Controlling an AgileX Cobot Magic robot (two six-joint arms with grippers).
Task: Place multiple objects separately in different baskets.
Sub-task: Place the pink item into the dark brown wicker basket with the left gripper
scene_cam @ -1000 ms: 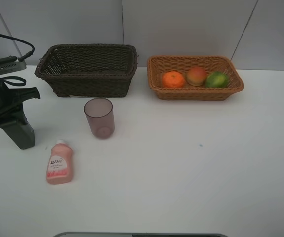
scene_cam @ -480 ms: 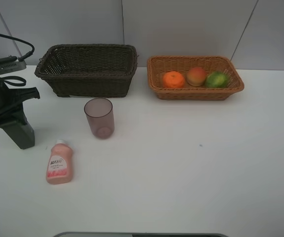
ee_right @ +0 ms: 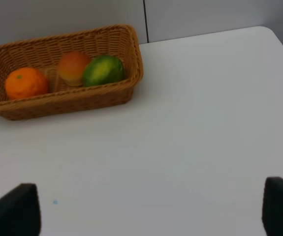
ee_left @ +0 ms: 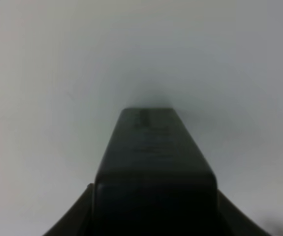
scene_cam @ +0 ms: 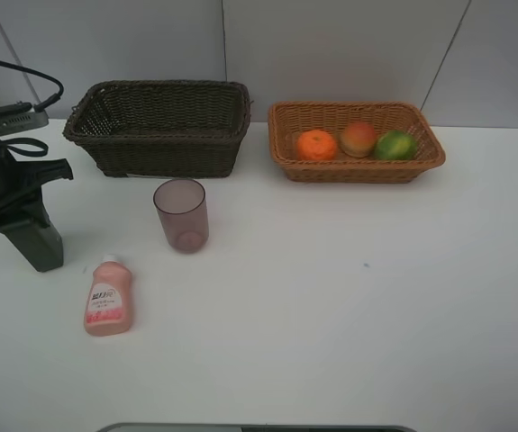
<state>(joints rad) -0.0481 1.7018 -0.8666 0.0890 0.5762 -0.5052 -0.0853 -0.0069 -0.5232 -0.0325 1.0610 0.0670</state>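
The orange (scene_cam: 316, 144), peach-like fruit (scene_cam: 358, 139) and mango (scene_cam: 395, 144) lie in the orange-tan basket (scene_cam: 358, 169), also in the right wrist view (ee_right: 67, 101). The dark brown basket (scene_cam: 168, 153) stands to its left. The mauve tumbler (scene_cam: 182, 214) stands upright in front of it. The pink squeeze bottle (scene_cam: 107, 299) lies flat nearer the front. My left gripper (scene_cam: 26, 225) points down at the table's left edge, shut on the dark angular bottle (scene_cam: 40, 247), which fills the lower middle of the left wrist view (ee_left: 153, 162). My right gripper (ee_right: 146, 216) is open and empty, out of the exterior view.
The white table (scene_cam: 349, 297) runs wide to the right and front. A grey wall stands behind the baskets. The left arm's black cable (scene_cam: 15, 67) loops at the far left.
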